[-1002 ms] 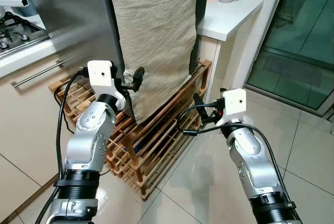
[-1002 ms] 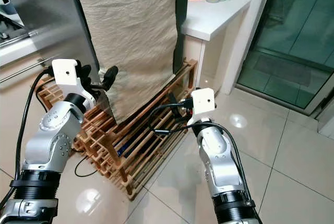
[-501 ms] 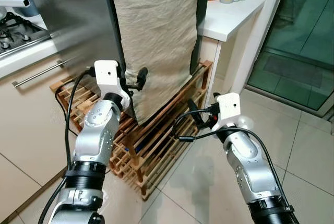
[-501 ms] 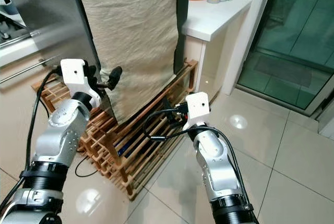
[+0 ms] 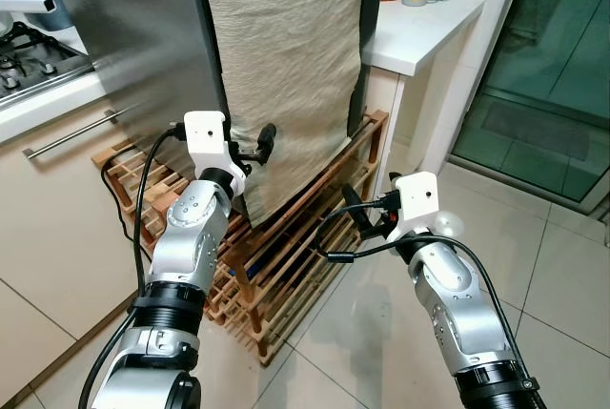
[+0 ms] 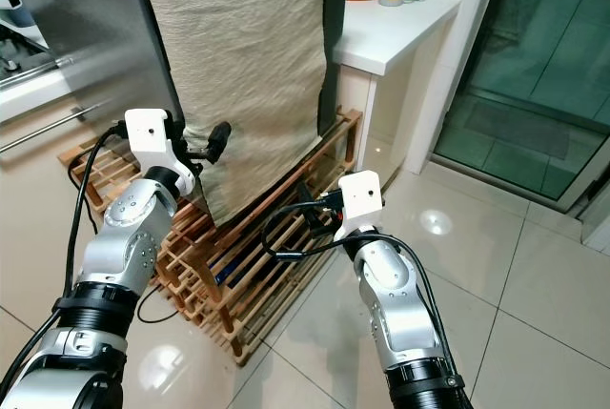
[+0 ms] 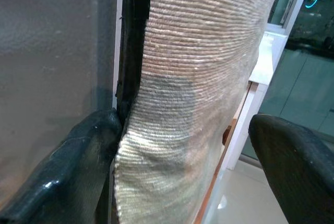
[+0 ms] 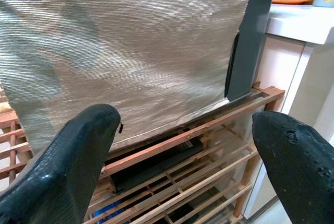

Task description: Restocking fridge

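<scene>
1. The fridge (image 5: 133,37) stands in front of the robot, between the kitchen counter with a stove (image 5: 24,61) and a white counter (image 5: 419,28). Its steel door is shut. It sits on a low wooden rack (image 5: 286,256), and a beige cloth (image 5: 286,66) hangs down over its side.

2. The left gripper (image 5: 254,147) is at the corner of the fridge, near the lower edge of the cloth. In the left wrist view its fingers are wide apart. One finger (image 7: 78,166) lies close against the dark seal at the door edge, and the other finger (image 7: 297,166) is out on the far side of the cloth. It holds nothing.

3. The right gripper (image 5: 355,207) is lower, in front of the rack and apart from the fridge. Its fingers are also spread wide and it is empty.

4. How it will handle, in my judgement: the door is stiff and rather heavy, and a magnetic seal probably holds it, so it needs a firm, steady pull. The steel face looks smooth and gives no grip.

5. The place to take hold is the door edge beside the seal, where one finger can hook behind it. I see no handle on this side.

6. The cloth is soft and loose. If the fingers close on it together with the edge, they may slip or pull the cloth down.
</scene>
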Robot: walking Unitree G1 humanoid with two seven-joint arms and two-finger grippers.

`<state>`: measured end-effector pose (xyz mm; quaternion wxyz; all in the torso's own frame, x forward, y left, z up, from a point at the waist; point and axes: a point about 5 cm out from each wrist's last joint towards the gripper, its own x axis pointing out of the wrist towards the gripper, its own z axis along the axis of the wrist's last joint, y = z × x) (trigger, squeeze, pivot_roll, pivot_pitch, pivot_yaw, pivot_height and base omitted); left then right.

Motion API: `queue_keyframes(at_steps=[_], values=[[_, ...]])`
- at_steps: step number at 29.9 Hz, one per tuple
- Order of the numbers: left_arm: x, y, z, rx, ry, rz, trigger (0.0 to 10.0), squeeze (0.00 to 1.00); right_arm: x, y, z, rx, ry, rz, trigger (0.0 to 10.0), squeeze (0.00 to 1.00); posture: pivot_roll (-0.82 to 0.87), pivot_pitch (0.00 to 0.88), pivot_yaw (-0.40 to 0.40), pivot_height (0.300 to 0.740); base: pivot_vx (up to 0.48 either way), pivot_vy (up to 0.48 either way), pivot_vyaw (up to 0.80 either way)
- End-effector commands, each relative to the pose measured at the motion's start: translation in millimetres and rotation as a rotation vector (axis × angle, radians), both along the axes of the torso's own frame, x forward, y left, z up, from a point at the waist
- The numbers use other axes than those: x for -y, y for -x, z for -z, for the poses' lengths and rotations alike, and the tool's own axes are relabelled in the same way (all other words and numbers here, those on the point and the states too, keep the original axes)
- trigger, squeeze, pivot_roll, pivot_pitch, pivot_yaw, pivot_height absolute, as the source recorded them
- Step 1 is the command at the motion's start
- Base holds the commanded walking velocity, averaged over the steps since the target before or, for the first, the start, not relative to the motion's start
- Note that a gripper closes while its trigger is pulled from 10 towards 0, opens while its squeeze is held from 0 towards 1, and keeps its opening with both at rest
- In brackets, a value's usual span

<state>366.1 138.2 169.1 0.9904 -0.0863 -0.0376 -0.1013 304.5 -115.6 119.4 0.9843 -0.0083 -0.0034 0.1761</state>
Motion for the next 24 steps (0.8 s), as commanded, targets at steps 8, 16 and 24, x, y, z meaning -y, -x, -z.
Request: queue_keyframes(at_steps=[8,16,24], values=[[22.2,-16.2,-11.9,0.017,0.010,0.069,10.0,0.00,-3.5,-0.3,-5.8,0.017,-0.002,-0.023,10.0,0.00,-0.16,0.000,0.058,0.740,0.000,0.000,0.00],[87.1,-9.2,-28.6,0.084,0.065,0.457,10.0,0.00,-4.4,13.9,9.6,-0.080,0.062,-0.112,10.0,0.00,-0.18,0.000,0.065,0.740,0.000,0.000,0.00],[145.8,14.1,-45.3,0.136,0.172,0.750,10.0,0.00,9.5,29.8,16.1,-0.176,0.100,-0.187,10.0,0.00,-0.20,0.000,0.076,0.740,0.000,0.000,0.00]])
